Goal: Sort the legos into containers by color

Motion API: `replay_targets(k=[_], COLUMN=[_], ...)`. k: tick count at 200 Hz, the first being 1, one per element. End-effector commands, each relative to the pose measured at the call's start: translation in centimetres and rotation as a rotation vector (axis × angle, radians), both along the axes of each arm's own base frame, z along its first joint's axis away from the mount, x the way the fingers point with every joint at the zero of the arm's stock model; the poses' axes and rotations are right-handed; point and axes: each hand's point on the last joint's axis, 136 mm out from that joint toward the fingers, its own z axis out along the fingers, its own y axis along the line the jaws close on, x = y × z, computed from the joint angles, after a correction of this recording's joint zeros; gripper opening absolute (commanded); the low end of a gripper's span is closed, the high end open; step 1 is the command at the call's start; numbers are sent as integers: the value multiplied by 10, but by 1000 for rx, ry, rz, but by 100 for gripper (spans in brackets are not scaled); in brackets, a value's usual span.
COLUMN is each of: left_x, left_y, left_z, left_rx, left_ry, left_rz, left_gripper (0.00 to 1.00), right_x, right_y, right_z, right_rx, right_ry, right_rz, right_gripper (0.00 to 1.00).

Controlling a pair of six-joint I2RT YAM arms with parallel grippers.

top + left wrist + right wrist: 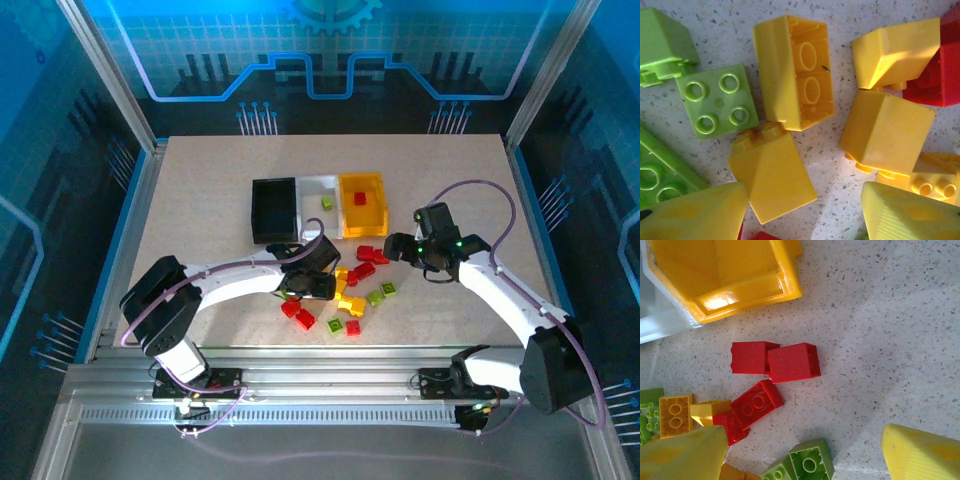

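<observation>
Now left arm [230,275] stretched rightward, left tool [802,220] apart over legos [795,70]; right arm [500,295] bent, right tool [800,455] apart.

Three bins stand in a touching row on the surface [200,200]: left bin [273,208], middle bin [318,184], right bin [372,225]. One brick [327,202] lies in the middle bin, a second brick [360,198] in the right bin. Loose bricks [350,290] lie scattered just before the row, between left pincer [328,283] and right pincer [388,247].

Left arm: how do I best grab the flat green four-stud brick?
Come straight down on the green four-stud brick and pinch its left and right walls as seen in the left wrist view: it lies studs-up, and table shows beside both, narrowly on the right.
</observation>
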Motion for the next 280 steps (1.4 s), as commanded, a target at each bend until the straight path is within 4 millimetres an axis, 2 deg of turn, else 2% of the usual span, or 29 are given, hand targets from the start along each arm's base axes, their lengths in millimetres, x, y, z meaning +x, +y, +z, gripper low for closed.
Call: replay_targets(k=[1, 22, 40, 64, 84, 104, 118, 159, 227, 253, 280], left_x=[0, 4, 5, 6, 7, 7, 6, 11, 31, 36, 43], left_y=[7, 8, 10, 13, 25, 42, 47, 29, 2, -5, -9], left_z=[-21, -26, -28, -21, -17, -15, -13, 1, -10, -17, -24], left_rx=[69, 97, 124, 115, 160, 209, 198, 108, 83, 83, 90], left_ry=[21, 14, 17, -7, -32, -39, -41, -65, -68, -62, -67], left_rz=[3, -5, -6, 3, 19, 42, 49, 33, -4, -12, -16], left_gripper=[60, 58, 63, 64, 58, 59, 60, 66, 80, 80, 75], right_x=[1, 0, -1, -2, -2, -1, 0, 2, 3, 4, 4], right_y=[1, 1, 0, -2, -1, 0, 0, 1, 0, 0, 0], right_z=[9, 10, 11, 11, 10, 11, 12, 13, 19, 20, 19], right_rx=[8, 9, 7, -1, 2, 9, 10, 9, 1, 3, 2], right_ry=[-21, -25, -27, -26, -25, -25, -30, -30, -42, -44, -45], right_rz=[5, 1, 1, 1, 0, 0, 1, 4, 11, 9, 7], right_gripper=[82, 82, 82, 82, 82, 82, 82, 82, 82, 82, 82])
